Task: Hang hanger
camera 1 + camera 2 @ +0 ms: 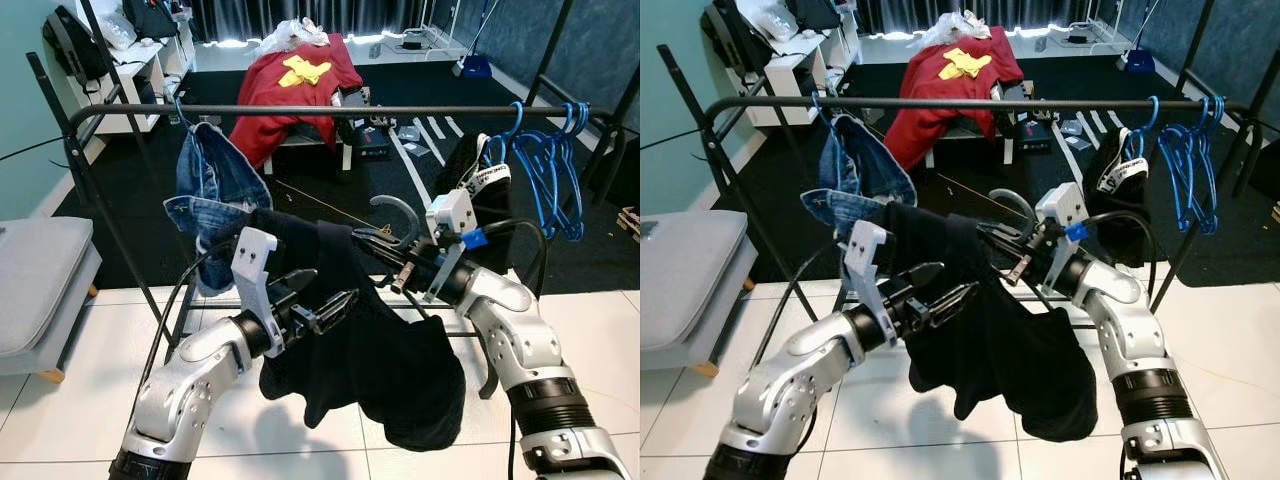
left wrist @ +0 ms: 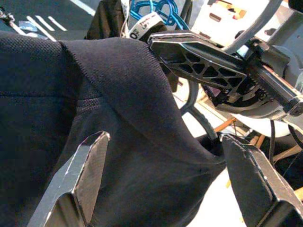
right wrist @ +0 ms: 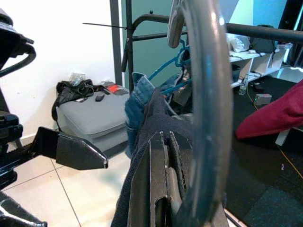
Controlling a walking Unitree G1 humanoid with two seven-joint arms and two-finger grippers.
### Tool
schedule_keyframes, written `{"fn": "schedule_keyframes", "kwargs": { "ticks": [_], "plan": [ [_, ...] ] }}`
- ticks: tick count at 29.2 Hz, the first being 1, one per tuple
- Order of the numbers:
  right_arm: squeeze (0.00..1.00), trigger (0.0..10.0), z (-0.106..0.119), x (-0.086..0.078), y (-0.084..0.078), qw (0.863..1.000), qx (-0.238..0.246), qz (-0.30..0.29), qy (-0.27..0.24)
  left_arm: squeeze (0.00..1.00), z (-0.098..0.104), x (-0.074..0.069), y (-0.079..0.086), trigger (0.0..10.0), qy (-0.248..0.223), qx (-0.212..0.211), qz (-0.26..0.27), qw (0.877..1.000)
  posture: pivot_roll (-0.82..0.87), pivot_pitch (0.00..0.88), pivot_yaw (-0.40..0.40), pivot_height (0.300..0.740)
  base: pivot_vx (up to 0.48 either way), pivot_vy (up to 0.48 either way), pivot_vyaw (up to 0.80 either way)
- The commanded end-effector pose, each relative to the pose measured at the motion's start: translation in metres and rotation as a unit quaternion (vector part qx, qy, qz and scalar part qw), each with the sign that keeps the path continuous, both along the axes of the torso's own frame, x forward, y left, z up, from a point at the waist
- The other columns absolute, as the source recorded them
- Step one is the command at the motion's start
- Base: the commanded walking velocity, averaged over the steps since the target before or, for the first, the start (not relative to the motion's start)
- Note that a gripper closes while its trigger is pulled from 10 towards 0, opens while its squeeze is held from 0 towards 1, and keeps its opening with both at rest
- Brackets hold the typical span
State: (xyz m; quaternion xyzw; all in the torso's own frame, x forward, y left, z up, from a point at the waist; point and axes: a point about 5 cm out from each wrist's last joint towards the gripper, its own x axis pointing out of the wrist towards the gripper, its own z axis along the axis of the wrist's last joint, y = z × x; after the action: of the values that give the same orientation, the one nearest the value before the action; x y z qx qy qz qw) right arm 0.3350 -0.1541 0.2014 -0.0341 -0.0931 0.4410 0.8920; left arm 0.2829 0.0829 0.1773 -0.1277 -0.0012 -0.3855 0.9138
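Carry step: right gripper point(image 1: 385, 250) clamped on hanger point(image 1: 398, 214) with black shirt point(image 1: 380, 350), left gripper point(image 1: 325, 305) open beside; next, hook lifts onto rail point(image 1: 330, 109) above.

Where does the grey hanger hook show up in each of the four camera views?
Left eye view: grey hanger hook right of centre, above the right pincer.
Right eye view: just right of centre.
Left wrist view: curved grey bar above the right pincer's finger.
Right wrist view: large blurred arc up close.
Shared landmark: black garment.
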Motion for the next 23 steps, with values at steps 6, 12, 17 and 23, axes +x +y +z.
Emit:
{"fn": "schedule_keyframes", "kwargs": {
  "ticks": [6,12,17,23],
  "plan": [
    [0.0,10.0,0.016,0.012,0.032,0.999,0.039,-0.011,-0.019,0.0,0.003,0.012,-0.018,10.0,0.023,0.012,0.029,0.999,0.04,0.071,0.03,0.74,0.0,0.0,0.0],
    [0.0,10.0,0.016,0.014,0.041,0.999,0.041,-0.011,-0.02,0.0,0.006,0.017,-0.017,10.0,0.044,-0.002,0.05,0.998,0.04,0.074,0.03,0.74,0.0,0.0,0.0],
    [0.0,10.0,0.016,0.013,0.048,0.999,0.044,-0.004,-0.02,0.0,0.0,0.025,-0.008,10.0,0.055,0.022,0.101,0.993,0.04,0.075,0.033,0.74,0.0,0.0,0.0],
    [0.0,10.0,0.016,0.012,0.053,0.999,0.044,0.002,-0.019,0.0,0.0,0.027,0.006,10.0,0.046,0.032,0.152,0.987,0.04,0.076,0.029,0.74,0.0,0.0,0.0]
  ]
}}
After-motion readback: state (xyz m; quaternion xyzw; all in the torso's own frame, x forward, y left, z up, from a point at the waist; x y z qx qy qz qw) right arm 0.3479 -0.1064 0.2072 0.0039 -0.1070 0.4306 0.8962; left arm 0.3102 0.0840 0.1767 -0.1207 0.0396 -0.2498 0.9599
